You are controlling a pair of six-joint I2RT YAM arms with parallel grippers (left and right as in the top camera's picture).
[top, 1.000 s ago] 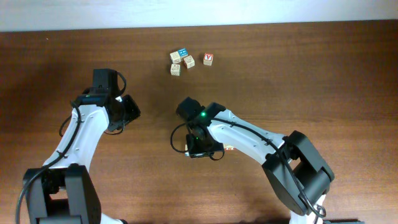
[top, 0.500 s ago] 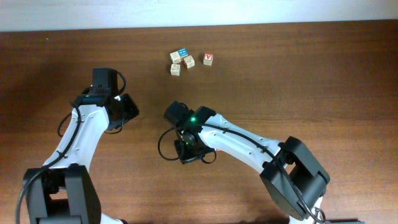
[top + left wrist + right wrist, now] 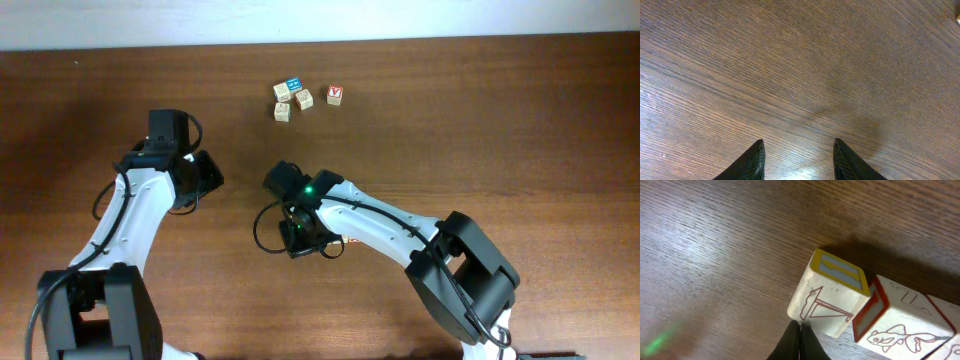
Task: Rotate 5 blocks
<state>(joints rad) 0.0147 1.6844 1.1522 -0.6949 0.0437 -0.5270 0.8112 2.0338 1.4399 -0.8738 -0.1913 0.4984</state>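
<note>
In the right wrist view a pale block with a yellow-framed top lies against a block with a red frame and a fish drawing; a third block shows at the right edge. My right gripper is shut, its tips touching the yellow-framed block's lower corner. From overhead the right gripper hides these blocks almost fully. Three more pale blocks sit at the far side. My left gripper is open over bare wood, at the left.
A cube with a bright-blue top and a cube with a red V stand with the far cluster. The brown wooden table ends at a pale strip along the far edge.
My right gripper has shifted a little to the left, mostly in the first half second. The left arm has stayed put, its jaws slightly wider.
</note>
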